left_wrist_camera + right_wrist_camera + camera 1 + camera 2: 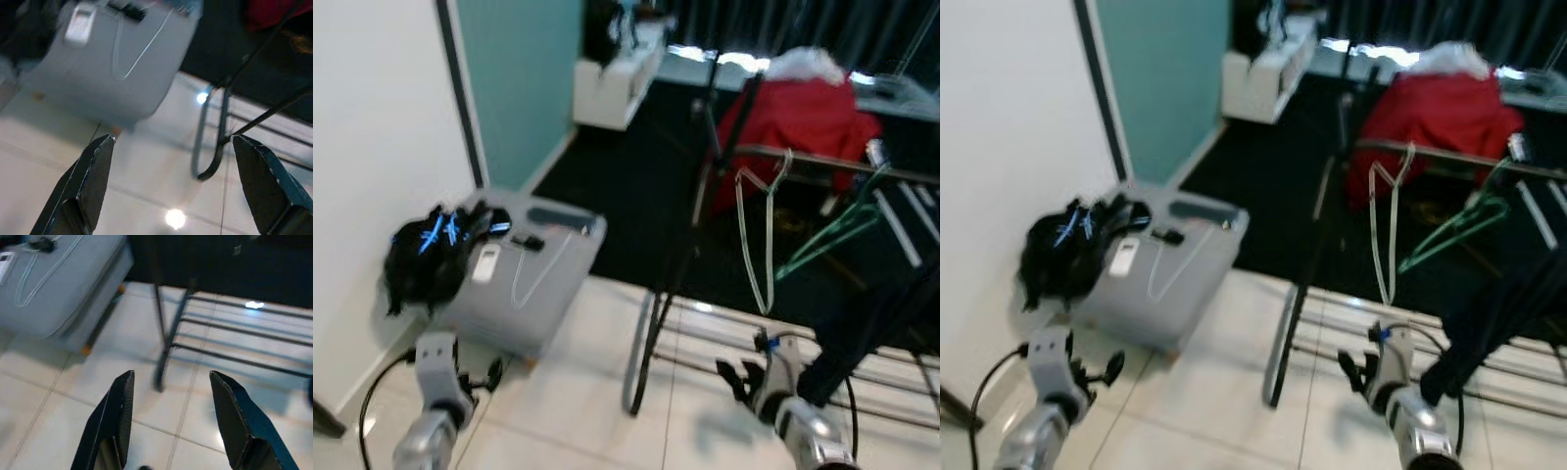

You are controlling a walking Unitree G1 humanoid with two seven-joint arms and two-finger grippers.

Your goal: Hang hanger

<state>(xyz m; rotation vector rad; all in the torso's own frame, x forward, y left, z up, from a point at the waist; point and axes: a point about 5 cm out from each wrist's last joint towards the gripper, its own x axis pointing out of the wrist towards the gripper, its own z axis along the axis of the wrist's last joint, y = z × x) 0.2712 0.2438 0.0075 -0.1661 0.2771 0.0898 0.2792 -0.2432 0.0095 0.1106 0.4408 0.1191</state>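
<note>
A clear plastic hanger (534, 266) lies flat on a grey box (558, 294) by the wall on the left. Another clear hanger (759, 230) and a green hanger (832, 230) hang from the top rail (832, 164) of a clothes rack on the right. My left gripper (480, 377) is held low over the tiles in front of the box, open and empty. My right gripper (736, 377) is low beside the rack's base, also open and empty. In the left wrist view the hanger (132, 54) on the box lies beyond the fingers (93, 171).
A black bag (435, 245) and a white remote (485, 262) sit at the box's left end. A red cloth (798, 122) lies behind the rack and a dark garment (871, 323) hangs from it. The rack's leg (641, 362) stands on the white tiles between my arms.
</note>
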